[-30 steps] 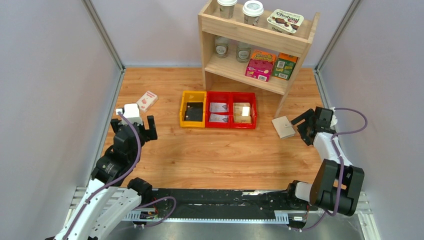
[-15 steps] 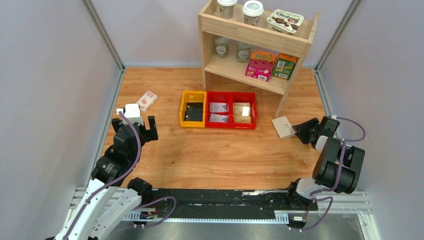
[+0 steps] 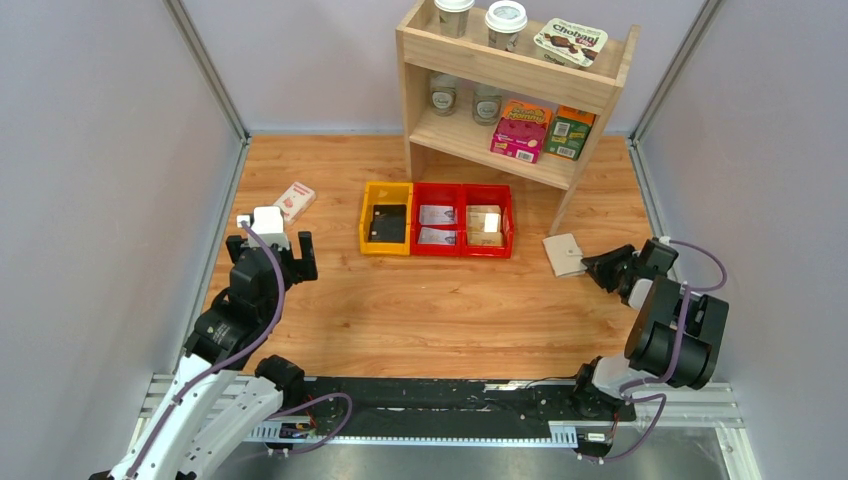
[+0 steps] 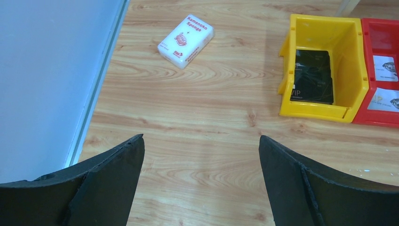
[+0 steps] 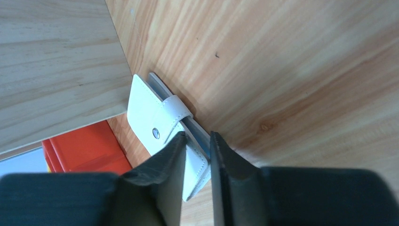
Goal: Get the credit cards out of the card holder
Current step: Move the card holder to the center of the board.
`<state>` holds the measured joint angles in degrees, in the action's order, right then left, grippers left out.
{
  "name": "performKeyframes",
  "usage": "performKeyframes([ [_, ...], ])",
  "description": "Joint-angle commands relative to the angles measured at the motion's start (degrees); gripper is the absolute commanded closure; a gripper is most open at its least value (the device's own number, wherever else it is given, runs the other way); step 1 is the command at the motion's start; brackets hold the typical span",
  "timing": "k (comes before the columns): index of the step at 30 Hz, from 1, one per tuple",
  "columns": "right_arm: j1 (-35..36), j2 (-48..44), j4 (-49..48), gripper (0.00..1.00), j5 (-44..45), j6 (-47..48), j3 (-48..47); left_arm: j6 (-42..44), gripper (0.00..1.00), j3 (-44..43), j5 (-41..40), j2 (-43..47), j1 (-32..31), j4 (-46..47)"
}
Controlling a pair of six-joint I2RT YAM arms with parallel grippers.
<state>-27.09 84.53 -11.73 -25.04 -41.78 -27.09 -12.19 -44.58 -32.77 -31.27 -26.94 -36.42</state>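
Right gripper [image 5: 197, 140] had dropped low and slid in over the last second, and ended up pinching the near edge of the wallet [image 5: 153, 117]. It sat snapped shut at 3 o'clock on the table [image 3: 450, 310], against the shelf leg [image 5: 56, 61]. Left gripper [image 4: 201, 141] hung spread wide around 9 o'clock. Looked like grab made, opening still to do.

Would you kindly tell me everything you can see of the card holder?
The card holder is a small cream-white wallet, leather-like with stitched edges, folded shut. A strap with a metal snap wraps over its edge, where blue-grey lining shows. It lies on the wooden table beside the side panel of the shelf, and the right end effector pinches its near corner.
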Motion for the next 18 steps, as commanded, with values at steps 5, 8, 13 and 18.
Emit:
performKeyframes([
  [5, -0.2, -7.8, -0.2, 1.0, -1.9, -3.1, 3.9, 1.4, 0.02, 0.2, 1.0, -0.3, 0.2, 1.1],
  [8, 0.0, -13.0, 2.1, 1.0, -2.2, -4.2, 6.2, 1.4, 0.02, 0.2, 1.5, -0.5, 0.3, 1.2],
  [13, 3.9, -25.3, 10.8, 1.0, -2.2, -5.9, 8.6, 1.4, 0.03, 0.2, 2.0, -0.7, 0.2, 1.4],
  [18, 16.5, -38.5, 18.7, 1.0, 1.6, -10.9, 11.4, 1.2, 0.03, -0.3, 2.7, -3.1, 0.2, 0.9],
])
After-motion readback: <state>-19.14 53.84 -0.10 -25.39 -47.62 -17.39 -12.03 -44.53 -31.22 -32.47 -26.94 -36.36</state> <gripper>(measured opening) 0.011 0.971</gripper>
